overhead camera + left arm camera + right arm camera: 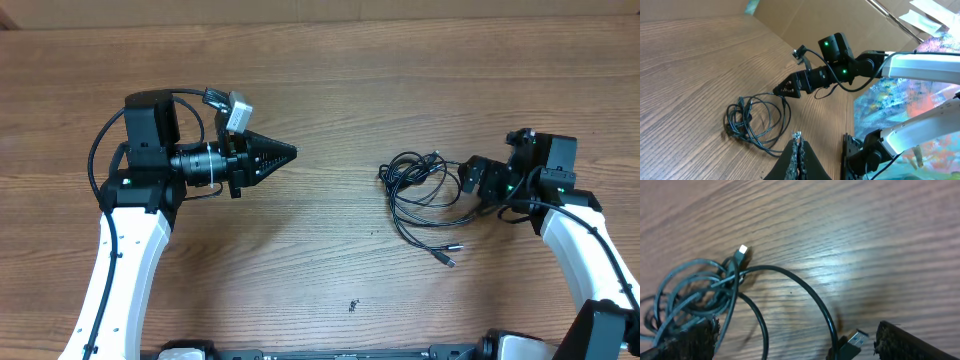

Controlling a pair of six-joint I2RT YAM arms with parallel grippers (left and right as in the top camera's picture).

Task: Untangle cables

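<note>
If the right gripper (pixel 466 178) closes where it sits now, I reckon it grabs several strands at once and just drags the whole knot across the tabletop (pixel 320 270) instead of freeing anything, maybe even pulls it tighter. Its fingers (pixel 900 341) are spread wide with nothing in them, and the cables (pixel 415 185) lie right at its tip, spreading away toward the middle. From the right wrist view the dense tangle sits by one finger, one big loop (pixel 805 287) arcs across the gap, and a silver plug (pixel 855 341) lies just beside the other finger, so a sloppy pinch could catch the plug and slip off. Other worry: the left gripper (pixel 290 153) is pinched together, empty, well apart from the pile, so nothing pins the bundle while the other side pulls. Two loose ends (pixel 452 258) trail out toward the robot's side, those look like the safer grab
</note>
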